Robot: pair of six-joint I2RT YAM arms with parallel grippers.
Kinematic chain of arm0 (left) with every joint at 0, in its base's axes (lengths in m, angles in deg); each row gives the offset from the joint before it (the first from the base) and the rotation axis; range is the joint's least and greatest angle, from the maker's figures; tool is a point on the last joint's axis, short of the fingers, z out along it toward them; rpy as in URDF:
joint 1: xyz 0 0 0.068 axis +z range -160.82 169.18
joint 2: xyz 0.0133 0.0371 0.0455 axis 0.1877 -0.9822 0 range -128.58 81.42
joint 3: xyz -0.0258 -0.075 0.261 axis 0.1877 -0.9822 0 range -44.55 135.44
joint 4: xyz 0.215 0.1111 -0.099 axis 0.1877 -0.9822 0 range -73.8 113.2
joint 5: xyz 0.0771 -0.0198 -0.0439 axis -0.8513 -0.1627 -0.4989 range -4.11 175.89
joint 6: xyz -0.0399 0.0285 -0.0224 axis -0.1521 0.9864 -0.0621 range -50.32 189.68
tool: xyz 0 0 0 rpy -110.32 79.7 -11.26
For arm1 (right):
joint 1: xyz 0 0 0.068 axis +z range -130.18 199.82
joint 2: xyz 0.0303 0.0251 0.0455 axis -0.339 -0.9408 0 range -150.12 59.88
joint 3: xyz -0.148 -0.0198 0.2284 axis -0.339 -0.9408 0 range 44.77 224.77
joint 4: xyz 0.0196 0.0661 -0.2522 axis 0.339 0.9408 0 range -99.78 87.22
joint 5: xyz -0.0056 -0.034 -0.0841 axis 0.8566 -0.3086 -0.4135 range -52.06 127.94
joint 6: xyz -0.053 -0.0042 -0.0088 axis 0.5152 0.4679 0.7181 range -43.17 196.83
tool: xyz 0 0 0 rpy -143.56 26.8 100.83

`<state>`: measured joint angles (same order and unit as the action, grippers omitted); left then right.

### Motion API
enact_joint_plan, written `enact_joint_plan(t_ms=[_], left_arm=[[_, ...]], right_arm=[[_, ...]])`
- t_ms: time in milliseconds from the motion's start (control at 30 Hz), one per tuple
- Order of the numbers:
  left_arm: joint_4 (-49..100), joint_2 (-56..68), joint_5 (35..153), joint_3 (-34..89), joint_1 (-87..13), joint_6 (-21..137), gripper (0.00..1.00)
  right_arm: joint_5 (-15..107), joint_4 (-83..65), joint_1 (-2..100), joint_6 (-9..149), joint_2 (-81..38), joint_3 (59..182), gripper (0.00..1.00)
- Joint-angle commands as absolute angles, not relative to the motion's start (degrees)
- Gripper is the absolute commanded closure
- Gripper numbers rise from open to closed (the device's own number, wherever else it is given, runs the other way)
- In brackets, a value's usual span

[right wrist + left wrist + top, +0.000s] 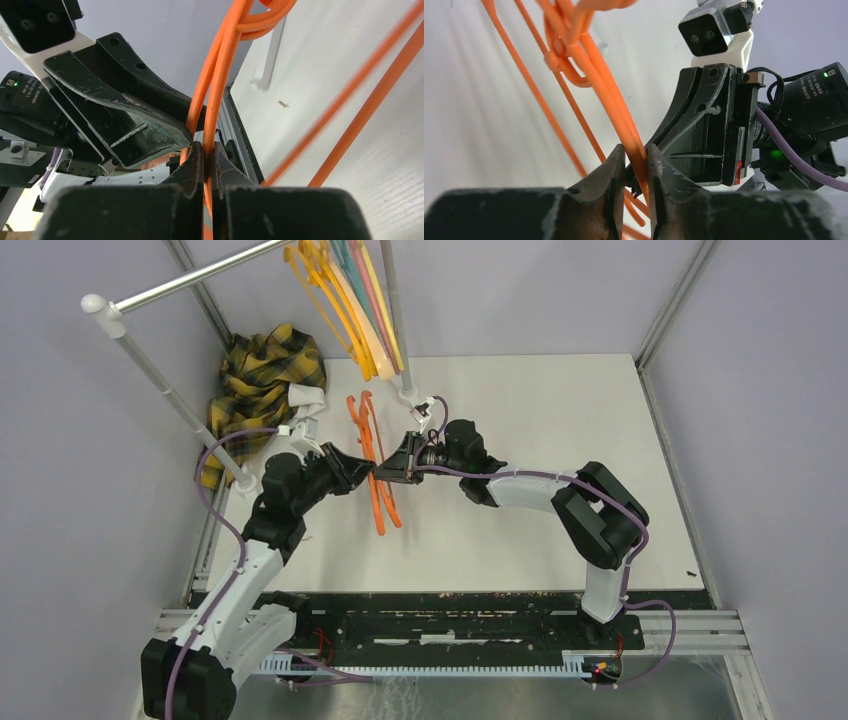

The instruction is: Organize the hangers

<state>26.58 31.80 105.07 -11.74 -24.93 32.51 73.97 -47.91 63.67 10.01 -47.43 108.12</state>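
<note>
Two or more orange hangers [372,445] are tangled together at the table's middle, lifted off it where the grippers hold them. My left gripper [366,468] comes from the left and is shut on an orange hanger arm [594,65], which sits between its fingertips [636,152]. My right gripper [388,473] faces it from the right and is shut on a thin orange hanger arm [220,65], pinched at its tips [208,150]. The two grippers are almost touching. Several orange, yellow, peach, teal and pink hangers [352,300] hang on the rack at the back.
A yellow-black plaid cloth [262,375] lies at the back left by the slanted rack pole [165,390]. A vertical rack pole [393,310] stands just behind the grippers, its white foot [418,400] on the table. Grey walls enclose the table [560,420].
</note>
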Motion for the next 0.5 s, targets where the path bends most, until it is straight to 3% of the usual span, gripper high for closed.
enact_joint_plan(t_ms=[0, 33, 67, 233, 467], left_arm=[[32.51, 31.38, 107.19, -12.57, -24.79, 30.41, 0.85], [32.60, 31.18, 107.36, -12.61, -24.79, 30.61, 0.95], [32.59, 31.06, 107.48, -12.69, -24.79, 30.93, 0.97], [31.50, 33.79, 106.51, -12.62, -24.84, 32.52, 0.97], [16.28, 39.55, 100.71, -4.09, -24.84, 39.19, 0.97]], right_arm=[[76.15, -52.65, 64.31, 10.35, -43.73, 108.93, 0.99], [76.17, -52.40, 64.29, 10.53, -43.65, 108.85, 0.99], [76.23, -52.23, 64.29, 10.63, -43.50, 108.71, 0.99], [75.45, -49.72, 64.23, 12.21, -43.73, 108.20, 0.99], [68.20, -33.78, 63.72, 24.36, -46.87, 107.93, 0.99]])
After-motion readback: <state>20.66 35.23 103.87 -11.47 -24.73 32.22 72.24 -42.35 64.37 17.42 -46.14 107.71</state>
